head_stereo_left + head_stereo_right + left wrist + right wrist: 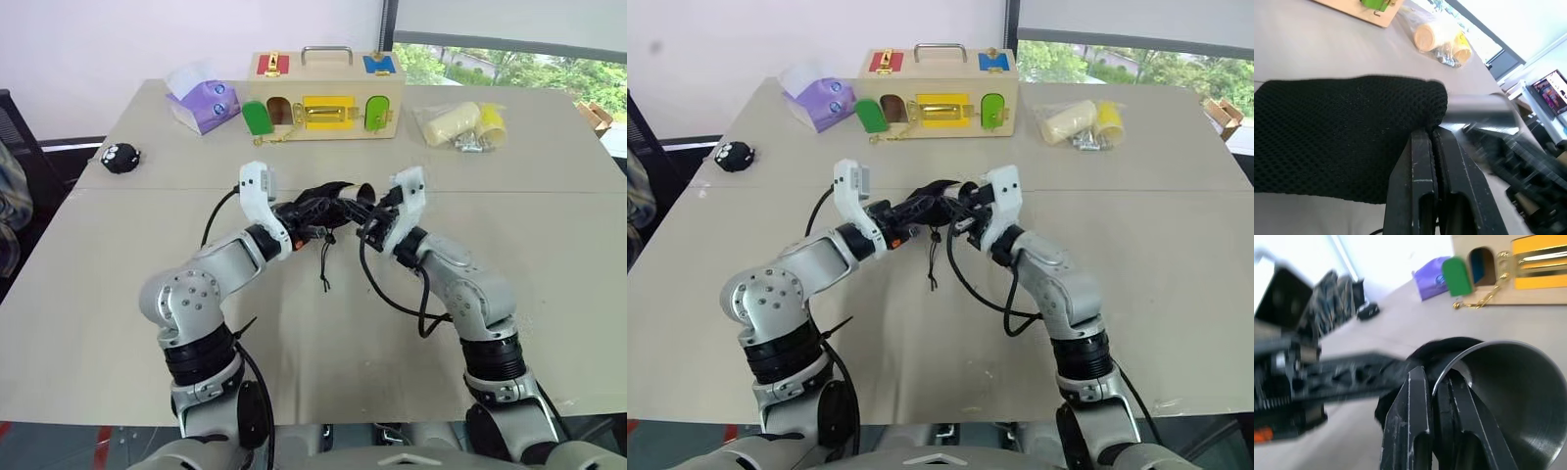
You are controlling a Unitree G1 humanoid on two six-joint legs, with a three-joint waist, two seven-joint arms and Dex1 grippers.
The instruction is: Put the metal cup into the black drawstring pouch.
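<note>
- The left gripper has its two black fingers pressed together on the edge of the black drawstring pouch, pinching the mesh fabric and holding the pouch above the table, about midway between the two arms.
- The pouch's thin black cord hangs straight down from it toward the table top.
- The right gripper is nearly closed: its fingers pinch the rim wall of the metal cup, one finger outside the wall and the other inside it.
- The cup is off the table, just right of the pouch and touching it; its base end appears to meet the pouch's edge, but how far it sits inside cannot be told.
- The cup's long axis lies about level, running left to right, with the open mouth turned toward the right wrist and away from the pouch.
- The table is a plain beige top. From left to right along its far part: a small black round toy, a purple tissue box, a wooden latch box with coloured doors and a metal handle, and a clear bag of yellow items.
- Behind the table stand a pale wall and, at the right, a window with greenery outside.
</note>
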